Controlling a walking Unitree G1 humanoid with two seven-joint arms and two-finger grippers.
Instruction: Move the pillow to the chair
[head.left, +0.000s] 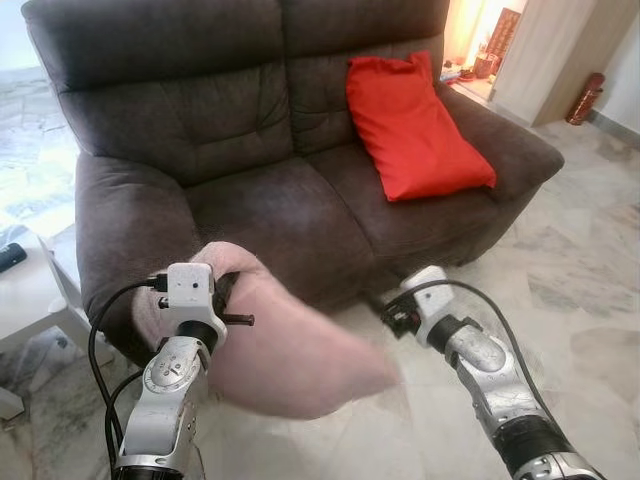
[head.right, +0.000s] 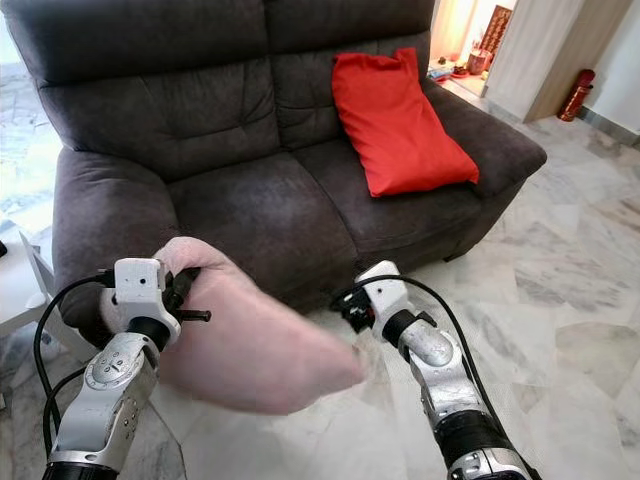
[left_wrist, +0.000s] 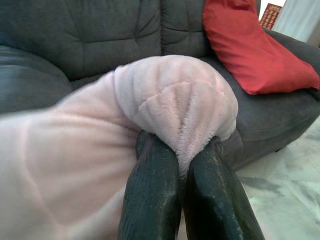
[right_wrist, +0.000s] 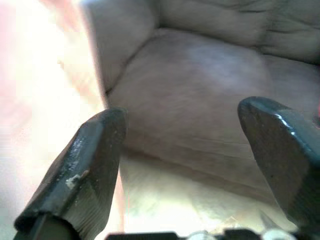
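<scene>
— Where is the pink pillow (head.left: 290, 350)?
— Pinched by the left gripper (left_wrist: 187, 167) in front of the dark sofa (head.left: 250, 130).
— And the right gripper (right_wrist: 185, 150)?
— Spread wide — holding nothing, near the sofa's front.

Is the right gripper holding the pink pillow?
No, the right gripper is open on nothing; the left gripper pinches the pink pillow.

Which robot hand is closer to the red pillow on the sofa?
Right. The right gripper hangs open below the red pillow, by the sofa's front. The left gripper, farther off, pinches the pink pillow.
</scene>
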